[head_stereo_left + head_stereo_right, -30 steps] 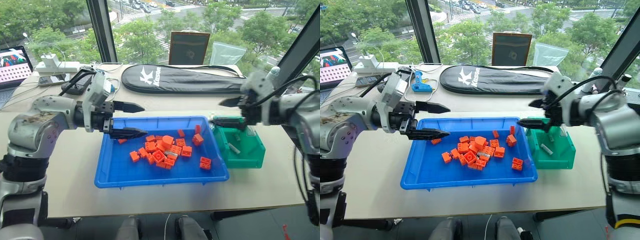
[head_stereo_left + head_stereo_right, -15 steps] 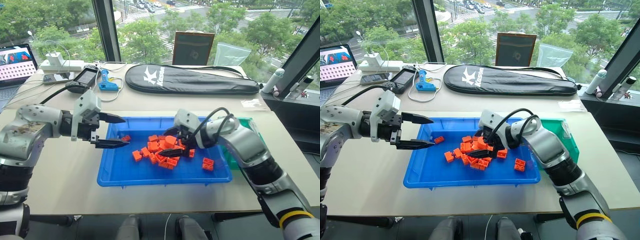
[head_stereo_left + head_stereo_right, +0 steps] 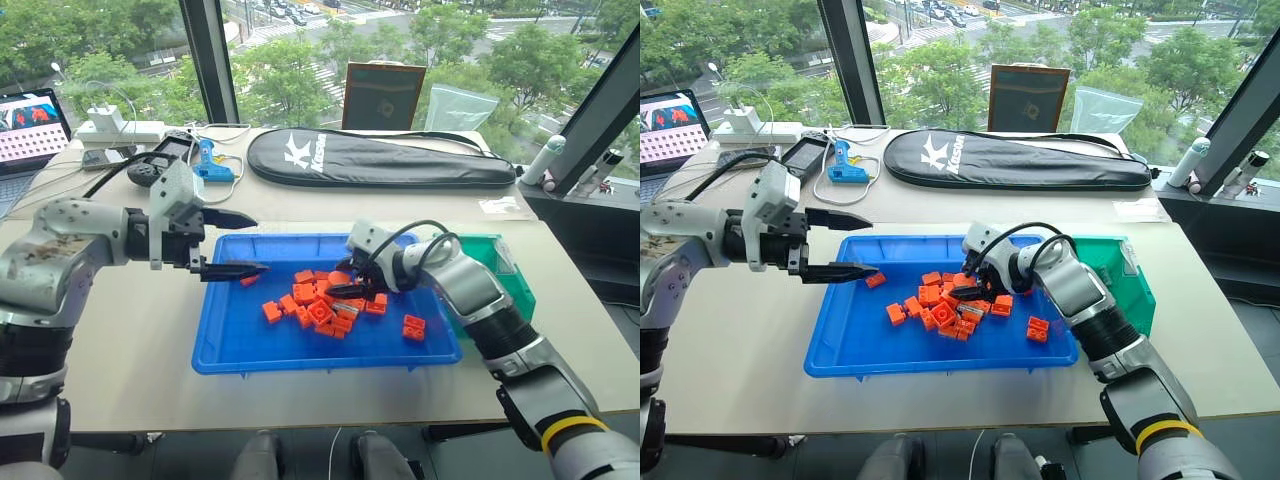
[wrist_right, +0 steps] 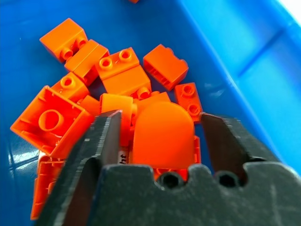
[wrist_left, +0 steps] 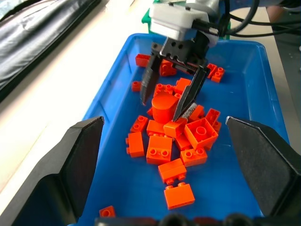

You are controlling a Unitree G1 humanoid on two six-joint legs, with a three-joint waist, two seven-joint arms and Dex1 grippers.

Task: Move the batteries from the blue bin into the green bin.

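Batteries, slim grey-silver cylinders [image 5: 189,109], lie half-buried among orange toy bricks [image 5: 160,149] in the shallow blue plastic bin [image 3: 240,345]. Right pincer [image 5: 173,96], parted, straddles a rounded orange brick [image 4: 162,133]; the next move is likely closing on it. Left pincer [image 3: 240,244] hovers open.

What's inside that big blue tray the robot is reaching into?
The blue tray holds a heap of orange bricks with a rounded orange block on top. Part of a battery peeks out; anything deeper is covered.
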